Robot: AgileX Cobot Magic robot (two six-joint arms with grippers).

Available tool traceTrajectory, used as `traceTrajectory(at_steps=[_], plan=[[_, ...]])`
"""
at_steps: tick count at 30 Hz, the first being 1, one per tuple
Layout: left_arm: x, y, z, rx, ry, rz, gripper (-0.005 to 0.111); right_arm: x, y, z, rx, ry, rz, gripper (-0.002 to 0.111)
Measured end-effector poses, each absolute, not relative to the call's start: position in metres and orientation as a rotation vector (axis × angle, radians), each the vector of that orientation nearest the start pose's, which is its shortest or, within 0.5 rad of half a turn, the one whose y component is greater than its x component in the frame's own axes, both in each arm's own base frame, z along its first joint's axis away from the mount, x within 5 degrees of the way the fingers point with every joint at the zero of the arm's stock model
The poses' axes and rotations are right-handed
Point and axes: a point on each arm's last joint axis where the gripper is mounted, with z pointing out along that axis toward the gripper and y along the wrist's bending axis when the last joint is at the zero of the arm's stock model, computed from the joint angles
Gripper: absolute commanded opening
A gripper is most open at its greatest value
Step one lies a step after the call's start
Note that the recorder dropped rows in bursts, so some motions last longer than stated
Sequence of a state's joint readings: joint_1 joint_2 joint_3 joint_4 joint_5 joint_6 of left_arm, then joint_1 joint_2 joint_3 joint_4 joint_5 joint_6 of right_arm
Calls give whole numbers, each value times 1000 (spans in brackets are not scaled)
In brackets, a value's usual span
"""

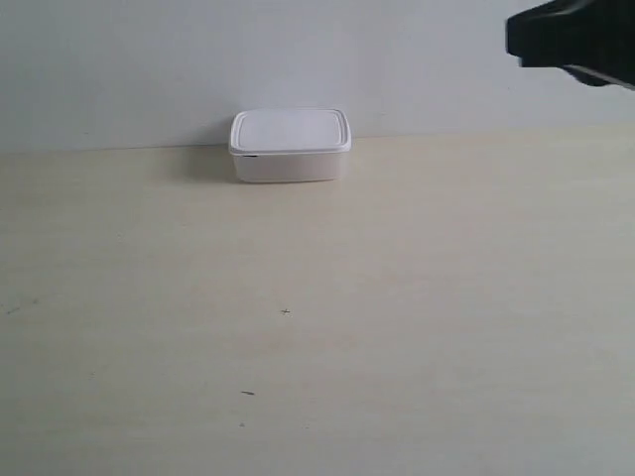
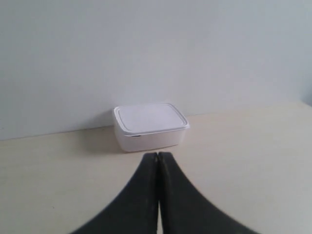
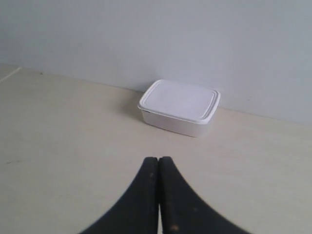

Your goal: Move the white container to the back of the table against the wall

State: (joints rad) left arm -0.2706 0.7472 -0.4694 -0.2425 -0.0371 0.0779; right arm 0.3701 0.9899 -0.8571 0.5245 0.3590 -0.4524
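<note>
Both end effectors are pinched fully closed with nothing in them. The left end effector and right end effector each sit back from the white container, with bare worktop in between. It's already at the rear edge, square to the wall and apparently touching it, so I'd call this basically done. Any last nudge should go low and centred on the front face so it doesn't twist.

The exterior view looks down across the table from well in front of the white container, facing the wall; both wrist views face the container lower and nearer, the right one obliquely; all three share it.
</note>
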Motion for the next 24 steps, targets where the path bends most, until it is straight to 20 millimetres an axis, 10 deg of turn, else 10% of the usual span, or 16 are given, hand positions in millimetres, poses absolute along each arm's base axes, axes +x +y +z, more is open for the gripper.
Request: traceTrajectory(at_steps=[9,24], plan=[[75,-25,292,129,1652,-371,0,115,66,340,-387,1876,544,0],[95,-19,270,70,1402,-236,0,162,63,306,-175,1790,392,0]])
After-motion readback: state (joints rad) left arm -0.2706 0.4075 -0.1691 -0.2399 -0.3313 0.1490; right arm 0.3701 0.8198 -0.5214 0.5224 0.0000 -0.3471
